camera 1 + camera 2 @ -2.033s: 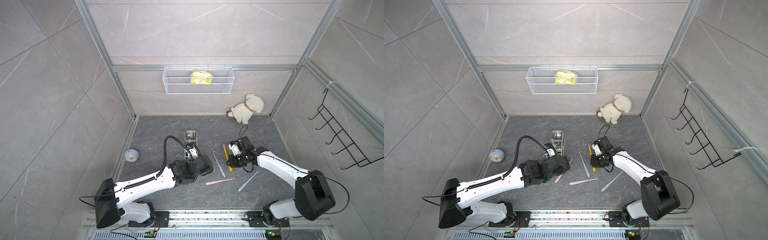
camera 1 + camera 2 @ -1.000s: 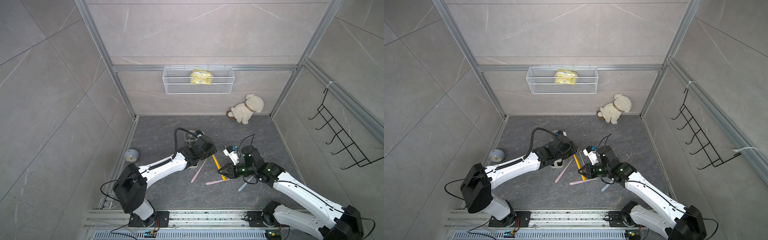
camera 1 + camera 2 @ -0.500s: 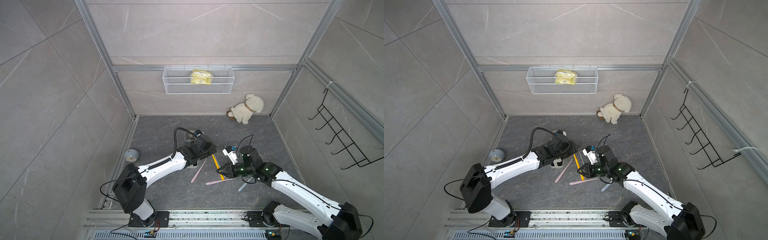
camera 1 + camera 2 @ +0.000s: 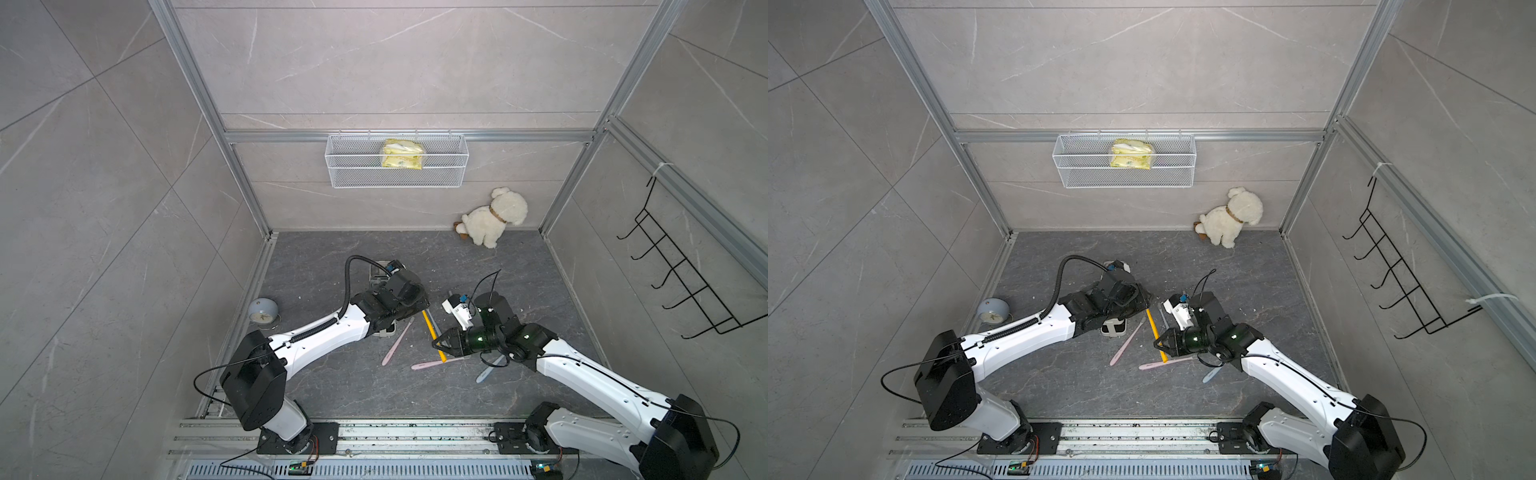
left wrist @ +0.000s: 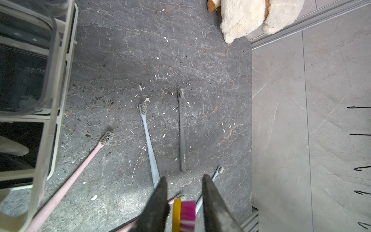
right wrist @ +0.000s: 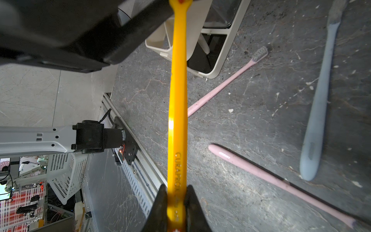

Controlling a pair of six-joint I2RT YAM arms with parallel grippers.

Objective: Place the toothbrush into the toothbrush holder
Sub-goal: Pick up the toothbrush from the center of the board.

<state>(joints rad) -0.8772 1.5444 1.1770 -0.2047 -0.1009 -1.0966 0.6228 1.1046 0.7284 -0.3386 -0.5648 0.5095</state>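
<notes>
Yellow toothbrush (image 4: 430, 330): raised over the floor's middle, handle clamped in the right gripper (image 6: 175, 192). Within two seconds the left gripper (image 5: 184, 176) had swung over, its jaws narrowly parted round the head, so the handover looked unfinished. Toothbrush holder (image 5: 57, 138), left of mid-floor, held a clear cup (image 5: 24, 60); no brush was seen inside. Wall basket (image 4: 397, 178) held a yellow packet (image 4: 402, 154).
</notes>
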